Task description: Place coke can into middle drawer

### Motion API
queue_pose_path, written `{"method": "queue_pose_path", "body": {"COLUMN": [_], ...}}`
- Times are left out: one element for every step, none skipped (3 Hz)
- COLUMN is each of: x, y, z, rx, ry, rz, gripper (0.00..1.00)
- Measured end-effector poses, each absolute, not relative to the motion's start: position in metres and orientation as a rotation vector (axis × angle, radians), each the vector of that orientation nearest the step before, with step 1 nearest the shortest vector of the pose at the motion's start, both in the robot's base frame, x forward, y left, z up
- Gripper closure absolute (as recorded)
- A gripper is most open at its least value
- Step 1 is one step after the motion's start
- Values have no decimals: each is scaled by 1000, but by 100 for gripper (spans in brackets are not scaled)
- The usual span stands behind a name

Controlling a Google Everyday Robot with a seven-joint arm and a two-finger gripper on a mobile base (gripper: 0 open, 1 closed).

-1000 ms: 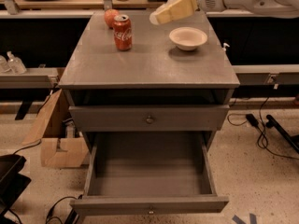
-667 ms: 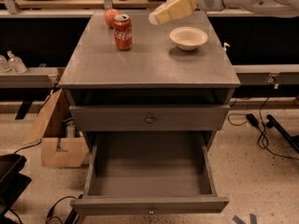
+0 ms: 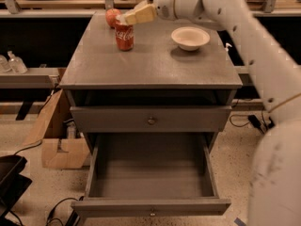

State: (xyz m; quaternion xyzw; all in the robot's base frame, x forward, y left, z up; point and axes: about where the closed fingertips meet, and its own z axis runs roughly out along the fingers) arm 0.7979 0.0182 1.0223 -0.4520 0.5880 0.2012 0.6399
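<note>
- Gripper (image 3: 127,19): just over the top of the coke can (image 3: 124,36); whether apart or together, cannot tell.
- Coke can: upright on cabinet top (image 3: 150,65), beside apple (image 3: 111,17).
- Middle drawer (image 3: 150,180): pulled open.
- Bowl (image 3: 190,37): right of can.

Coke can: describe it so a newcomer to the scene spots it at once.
Look at the grey cabinet's top, toward its back left. The coke can stands upright there, just in front of the apple, with the end effector right at its top. It is the only cylinder: red with white script, unlike the round apple and the white bowl.
</note>
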Motion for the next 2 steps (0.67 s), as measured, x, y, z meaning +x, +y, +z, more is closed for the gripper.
{"method": "queue_pose_path", "body": {"x": [856,876], "y": [64,86], "z": [971,937], "rx": [-978,-954], "ry": [1380,1425], "rz": [519,555], "gripper": [0,0]}}
